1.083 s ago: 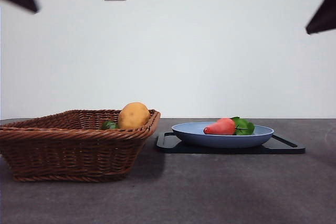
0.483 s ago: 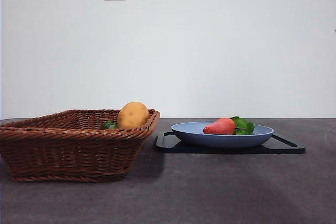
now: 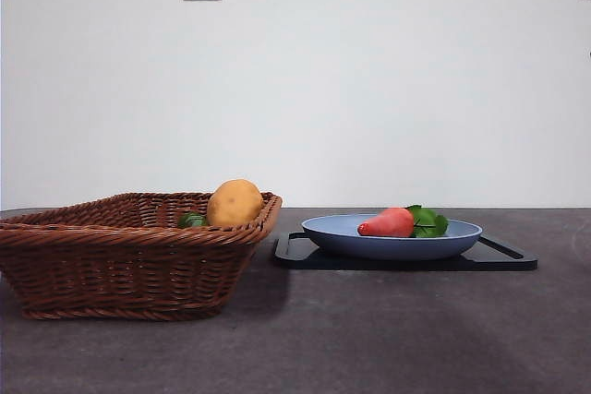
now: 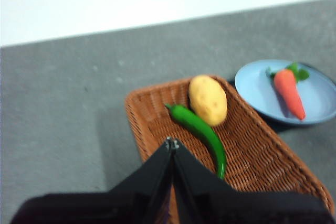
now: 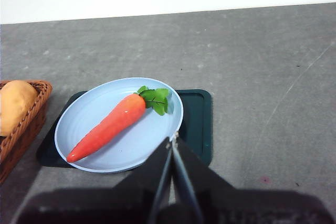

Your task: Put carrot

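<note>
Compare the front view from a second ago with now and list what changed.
Both arms' dark tips, seen at the top corners a second ago, have left the front view. Nothing was grasped or released. The carrot still lies on the blue plate; the potato and green pepper remain in the basket.

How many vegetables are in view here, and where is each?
3. The carrot lies on the blue plate; the potato and the green pepper lie in the wicker basket. None seems hidden.
</note>
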### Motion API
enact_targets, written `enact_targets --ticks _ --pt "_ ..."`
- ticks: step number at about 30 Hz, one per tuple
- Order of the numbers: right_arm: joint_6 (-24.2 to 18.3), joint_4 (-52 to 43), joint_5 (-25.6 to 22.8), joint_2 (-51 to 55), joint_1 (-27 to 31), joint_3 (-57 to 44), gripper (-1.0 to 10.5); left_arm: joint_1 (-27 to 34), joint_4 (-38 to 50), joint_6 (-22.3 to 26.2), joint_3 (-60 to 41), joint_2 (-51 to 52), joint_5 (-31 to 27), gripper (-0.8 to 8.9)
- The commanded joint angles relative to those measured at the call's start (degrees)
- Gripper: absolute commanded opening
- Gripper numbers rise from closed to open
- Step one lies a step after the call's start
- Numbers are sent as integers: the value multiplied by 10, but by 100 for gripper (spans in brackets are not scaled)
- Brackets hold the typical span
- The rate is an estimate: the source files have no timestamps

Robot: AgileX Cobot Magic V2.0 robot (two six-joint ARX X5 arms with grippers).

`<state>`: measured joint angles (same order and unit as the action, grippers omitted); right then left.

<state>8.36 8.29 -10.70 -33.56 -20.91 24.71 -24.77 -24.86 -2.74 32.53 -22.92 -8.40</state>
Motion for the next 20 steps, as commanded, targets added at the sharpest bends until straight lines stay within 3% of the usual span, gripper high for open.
enact_targets --ticks 1,7,11,20 --pt "6 -5 -3 -2 -2 3 3 31 -4 19 -3 67 -2 8" --pt "6 -5 -2 -2 -2 3 3 140 58 36 -86 170 -24 8" --pt "6 -5 -2 -2 -2 3 3 194 104 42 -159 202 11 8" --pt "6 -5 -2 -2 -2 3 3 219 141 38 -286 228 70 8"
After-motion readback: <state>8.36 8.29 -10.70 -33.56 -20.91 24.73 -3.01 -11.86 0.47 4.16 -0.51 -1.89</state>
